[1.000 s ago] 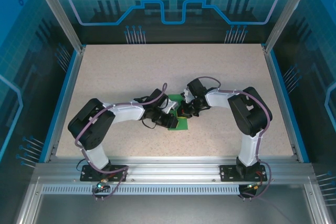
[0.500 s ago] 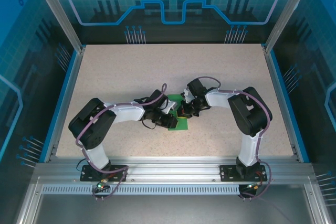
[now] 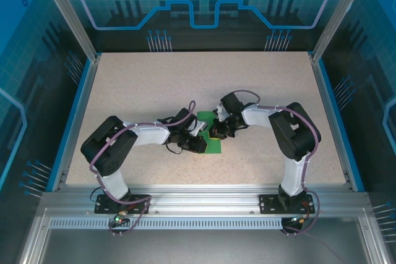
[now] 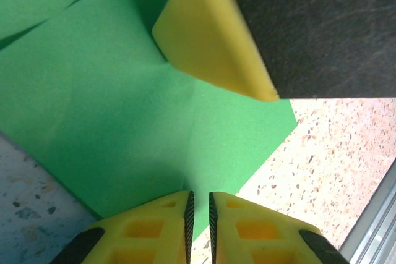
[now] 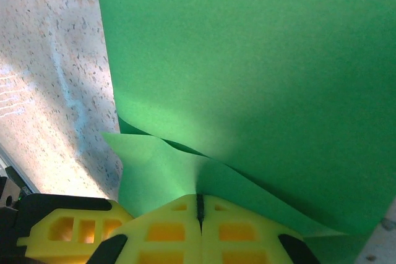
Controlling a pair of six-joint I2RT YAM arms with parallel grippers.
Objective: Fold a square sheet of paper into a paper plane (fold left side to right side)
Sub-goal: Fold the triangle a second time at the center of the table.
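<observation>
The square sheet of paper (image 3: 212, 147) is bright green and lies mid-table between both arms, with a layer folded over it. In the left wrist view the paper (image 4: 124, 122) is flat, its corner pointing right. My left gripper (image 4: 198, 205) stands over the paper's near edge, jaws a narrow slit apart with nothing between them. From above, the left gripper (image 3: 199, 144) sits on the paper's left side. My right gripper (image 5: 199, 199) is shut, tips down on the paper (image 5: 260, 60) where a layer lifts. The right gripper (image 3: 216, 133) meets the sheet from the right.
The speckled beige table (image 3: 185, 85) is framed by blue rails and aluminium posts. One yellow finger (image 4: 210, 35) of the right gripper lies across the paper close ahead of my left fingertips. Both forearms crowd the table's middle.
The left gripper has slid a little toward the near edge over the paper and its jaws have narrowed. The right arm has stayed put.
</observation>
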